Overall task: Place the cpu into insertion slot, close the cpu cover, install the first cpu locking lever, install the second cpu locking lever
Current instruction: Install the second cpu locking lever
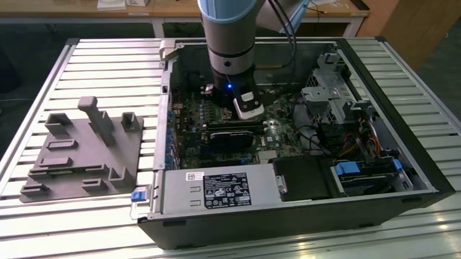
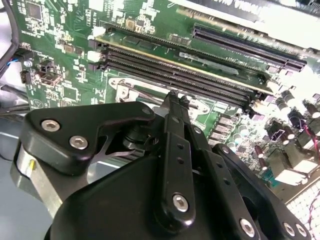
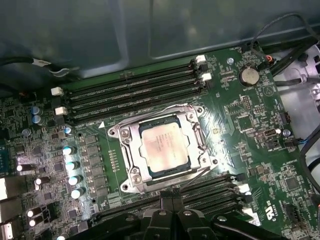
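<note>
In the first wrist view the cpu (image 3: 162,150) lies flat in the insertion slot (image 3: 131,176), its silvery-grey top facing up. The cpu cover (image 3: 196,141) is down around it as a metal frame, with thin wire levers (image 3: 186,178) running along its edges. My gripper (image 3: 172,201) is shut with nothing between its fingers, just off the socket's edge beside the memory slots. In the second wrist view the closed fingertips (image 2: 173,98) hover by a corner of the socket's metal frame (image 2: 121,90). The exterior view shows the arm reaching down into the open computer case (image 1: 374,86), with the gripper (image 1: 245,110) low over the motherboard.
Long black memory slots (image 3: 135,90) flank the socket on both sides. A black graphics card (image 1: 230,139) and a grey power supply box (image 1: 216,189) sit in the case's near half. Cables and drive bays (image 1: 353,145) crowd the exterior view's right. A grey fixture (image 1: 79,156) stands on the table.
</note>
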Tool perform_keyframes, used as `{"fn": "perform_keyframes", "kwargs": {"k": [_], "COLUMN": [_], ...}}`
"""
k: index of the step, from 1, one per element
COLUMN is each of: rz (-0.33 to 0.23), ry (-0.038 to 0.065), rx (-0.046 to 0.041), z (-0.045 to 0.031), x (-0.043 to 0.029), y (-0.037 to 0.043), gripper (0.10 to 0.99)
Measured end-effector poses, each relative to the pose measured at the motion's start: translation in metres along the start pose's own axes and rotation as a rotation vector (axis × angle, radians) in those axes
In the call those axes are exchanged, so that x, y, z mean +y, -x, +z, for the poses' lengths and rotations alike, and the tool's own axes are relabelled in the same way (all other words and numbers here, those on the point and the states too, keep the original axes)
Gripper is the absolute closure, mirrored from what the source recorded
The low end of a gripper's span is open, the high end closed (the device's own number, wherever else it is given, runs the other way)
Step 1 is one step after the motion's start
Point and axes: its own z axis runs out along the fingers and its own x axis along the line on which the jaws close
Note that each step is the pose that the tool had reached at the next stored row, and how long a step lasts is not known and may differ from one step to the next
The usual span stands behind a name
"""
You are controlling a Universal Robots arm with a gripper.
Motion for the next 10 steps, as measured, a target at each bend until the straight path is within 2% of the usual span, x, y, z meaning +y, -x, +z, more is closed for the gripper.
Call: {"fn": "perform_keyframes", "kwargs": {"k": [2, 7, 10], "rz": [0.001, 0.006, 0.007], "ry": [0.009, 0.044, 0.058], "rx": [0.0024, 0.0119, 0.016], "z": [0.0006, 0.0017, 0.0028], "x": [-0.0023, -0.0071, -0.0103], "y": [-0.0006, -0.0029, -0.0035], "gripper": [0.98, 0.98, 0.98]}}
